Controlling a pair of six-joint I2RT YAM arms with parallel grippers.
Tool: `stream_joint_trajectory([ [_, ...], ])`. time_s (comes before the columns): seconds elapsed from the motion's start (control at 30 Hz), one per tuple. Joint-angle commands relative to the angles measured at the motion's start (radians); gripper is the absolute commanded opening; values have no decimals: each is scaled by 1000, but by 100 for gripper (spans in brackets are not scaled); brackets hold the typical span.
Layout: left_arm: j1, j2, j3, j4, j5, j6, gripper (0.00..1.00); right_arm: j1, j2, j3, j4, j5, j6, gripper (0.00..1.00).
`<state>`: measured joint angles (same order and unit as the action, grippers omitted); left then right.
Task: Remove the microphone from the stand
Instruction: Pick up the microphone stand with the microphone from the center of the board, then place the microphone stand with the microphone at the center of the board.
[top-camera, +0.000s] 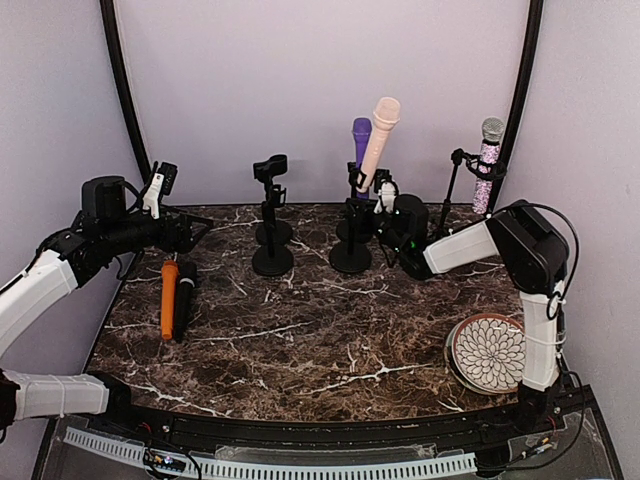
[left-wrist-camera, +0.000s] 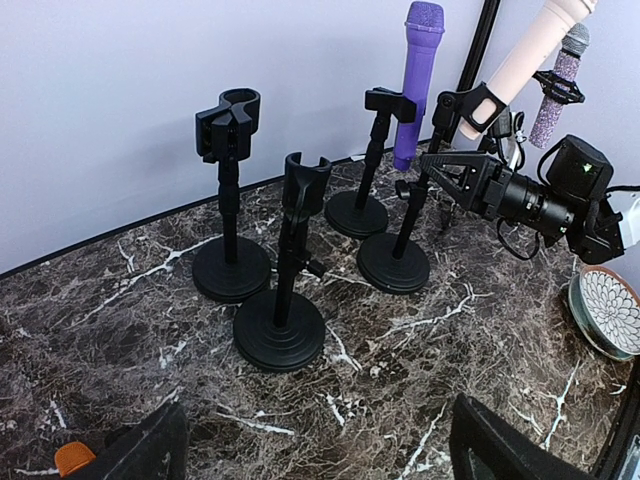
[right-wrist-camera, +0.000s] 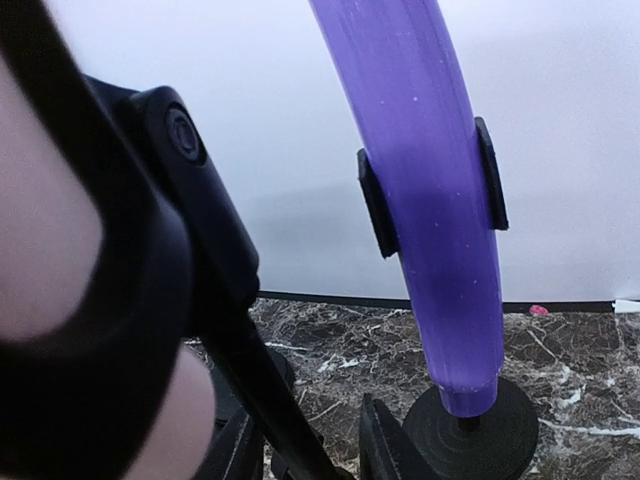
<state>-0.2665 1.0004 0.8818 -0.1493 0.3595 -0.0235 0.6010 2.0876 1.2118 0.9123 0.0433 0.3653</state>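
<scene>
Right claw (right-wrist-camera: 310, 455) has its fingertips a little apart. The thin black stem of the front stand (top-camera: 350, 250) slants up between them, and neither fingertip plainly presses on it. Just above, very close and blurred in the right wrist view, the cream microphone (top-camera: 380, 135) sits in the black clip (left-wrist-camera: 480, 105) on top of that stem. It is tilted, with its head up and to the right and its lower end poking out beneath the clip.

Behind it, the purple microphone (right-wrist-camera: 430, 200) stands nearly upright in the clip (right-wrist-camera: 370, 205) of the back stand, above a round black base (right-wrist-camera: 480, 430).

Further right, near the wall, a glittery microphone (top-camera: 488, 165) with a silver head is held in the cradle of a thin-legged stand (top-camera: 455, 190).

To the left of the two filled stands are two more black stands, one behind the other. The clip (left-wrist-camera: 228, 125) of the rear one and the clip (left-wrist-camera: 303, 185) of the front one each show an open mouth.

Near the right arm's base, a round plate (top-camera: 490, 352) with a flower pattern lies on the marble table (top-camera: 320, 340).

Left claw (left-wrist-camera: 320, 450) hovers over the table's left side with its jaws spread wide and nothing between them. Below it, an orange microphone (top-camera: 168, 300) and a black microphone (top-camera: 186, 300) lie side by side on the table.
</scene>
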Motion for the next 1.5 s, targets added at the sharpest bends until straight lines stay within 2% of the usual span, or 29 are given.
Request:
stream_joint_trajectory([
  [0.0, 6, -4, -12, 17, 16, -3, 93, -7, 16, 22, 62, -19, -14, 28],
  [0.3, 6, 8, -14, 16, 15, 4, 93, -7, -43, -41, 132, -39, -84, 9],
  [0.57, 6, 28, -21, 27, 45, 12, 93, -6, -157, -108, 137, -143, -141, 0],
  [0.77, 6, 30, -41, 66, 140, 45, 93, 11, -271, -187, 122, -261, -147, 0],
  [1.03, 3, 44, -69, 122, 308, 68, 92, 128, -404, -275, 51, -336, -225, 0],
  [1.23, -5, 57, -87, 166, 432, 74, 91, 226, -425, -276, -5, -402, -265, 0],
  [1.47, -25, 62, -96, 169, 454, 99, 90, 303, -402, -265, -44, -444, -295, 0],
])
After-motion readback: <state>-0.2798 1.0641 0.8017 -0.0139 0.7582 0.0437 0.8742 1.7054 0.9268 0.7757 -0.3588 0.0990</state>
